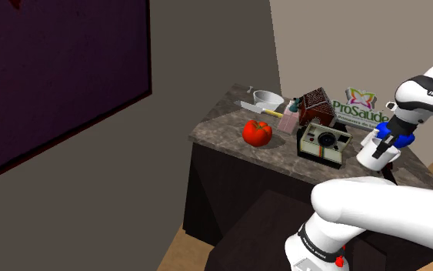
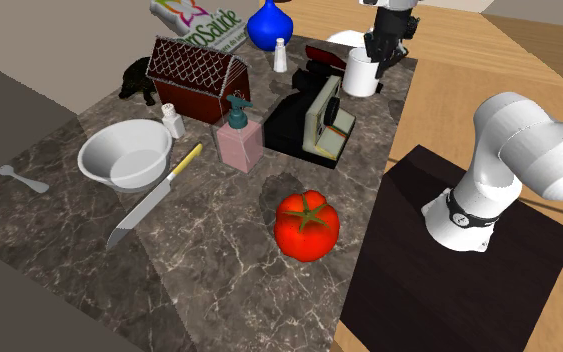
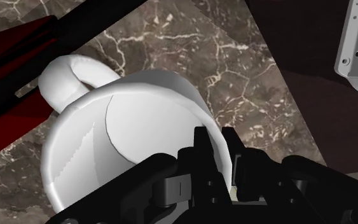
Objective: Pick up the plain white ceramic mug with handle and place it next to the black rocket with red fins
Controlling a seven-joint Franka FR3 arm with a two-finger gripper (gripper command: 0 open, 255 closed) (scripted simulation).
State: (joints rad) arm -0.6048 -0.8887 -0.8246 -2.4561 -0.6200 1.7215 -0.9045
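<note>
**Pinching the mug rim: rocket lies just off the handle side**

Gripper (image 3: 215, 137) is closed on the white mug (image 3: 126, 127) at its rim, one finger inside the wall and one outside. It's a thin-wall pinch, not a body grasp.

You find the mug (image 2: 359, 78) at the upper right of the second exterior view, under the gripper (image 2: 384, 48), near the far corner of the marble counter (image 2: 219, 260). In the shoulder view it sits at right of centre (image 1: 376, 158). I can't tell whether it has cleared the counter.

Key relation: the black rocket with red fins (image 2: 321, 58) lies on its side just left of the mug in the second exterior view. In the wrist view the rocket (image 3: 9, 124) is past the mug's handle, opposite the pinched part of the rim, with its long axis running diagonally across that side. The handle points at the rocket.

My read:
- The travel you need is short, toward the handle side.
- The handle leads, so it would reach the rocket first. Watch that gap.
- A rim pinch lets the mug swing, so keep it slow.
- The instant camera (image 2: 324, 120) stands near, in front of both. Don't drift that way.
</note>
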